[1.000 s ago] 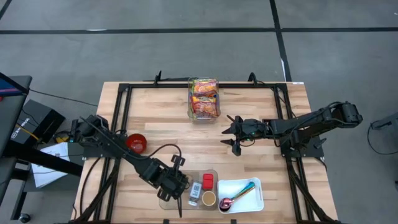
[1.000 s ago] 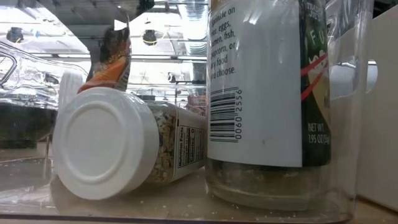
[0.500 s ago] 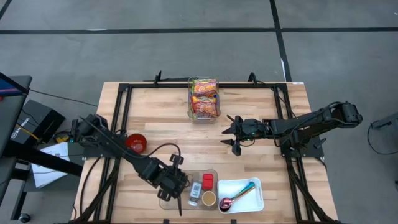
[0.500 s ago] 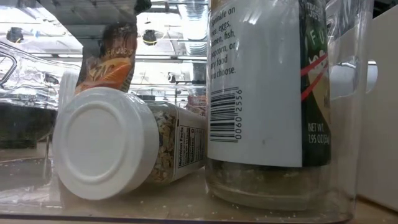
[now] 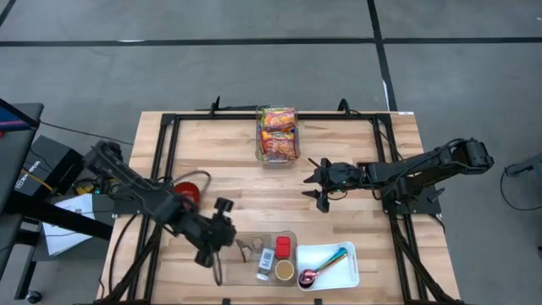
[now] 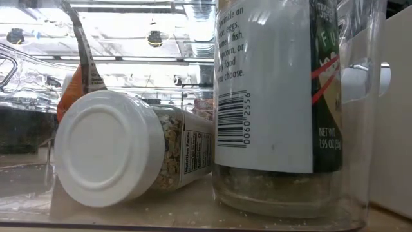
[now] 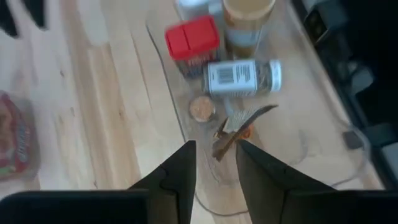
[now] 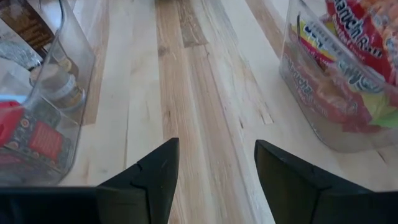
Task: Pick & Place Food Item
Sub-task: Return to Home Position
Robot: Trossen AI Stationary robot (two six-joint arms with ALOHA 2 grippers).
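- Low view sits right against the bottom transparent bin. A white-lidded jar lies on its side and a tall bottle stands beside it. They hide all but a sliver of the orange seasoning pack.
- Left wrist view fills that in: the pack lies inside the bin, and the left gripper hovers over it, fingers apart and empty, so I'd say it's free to head home.
- High view, farther off, has the right gripper waiting mid-table, fingers spread and holding nothing.

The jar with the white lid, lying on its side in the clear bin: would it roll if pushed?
Probably yes: the jar is round and lies on its side. The bin wall and the upright jar beside it would likely stop it soon. It looks smooth, so possibly slippery.
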